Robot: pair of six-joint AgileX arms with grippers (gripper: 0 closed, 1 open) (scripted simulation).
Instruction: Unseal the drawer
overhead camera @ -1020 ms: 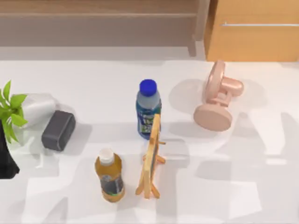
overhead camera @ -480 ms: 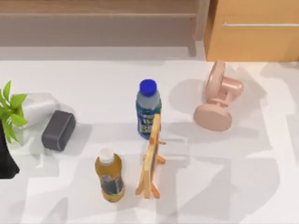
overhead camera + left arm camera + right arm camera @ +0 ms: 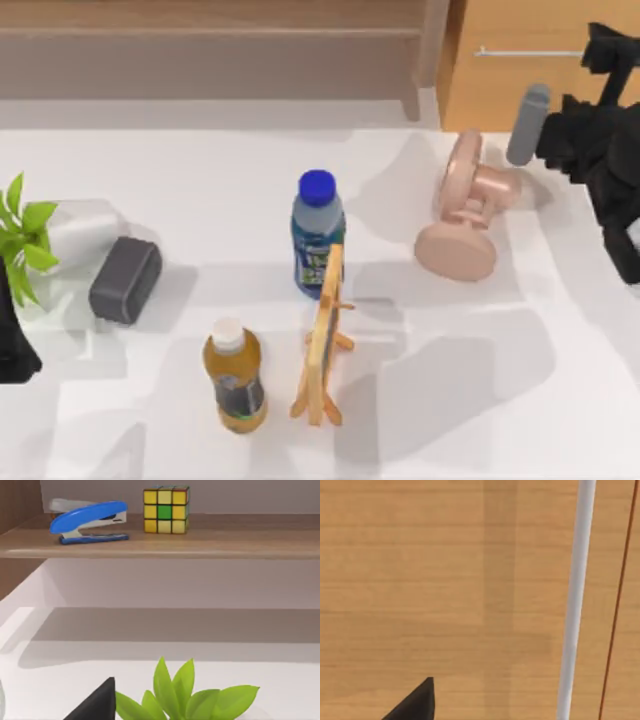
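- Top view: right gripper (image 3: 600,45) nears the drawer (image 3: 520,95) at the bench's far right, front apparently flush; jaw state cannot be told
- Approach step; next, jaws must straddle the handle (image 3: 575,600)

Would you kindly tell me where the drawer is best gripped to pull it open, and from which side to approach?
Grip the thin silver bar handle running horizontally across the drawer front, probably near its middle. Come at it from the table side, facing the front, fingers closing above and below the bar. The flat front offers no other hold. The right gripper is already close to it; the left arm sits parked at the table's left.
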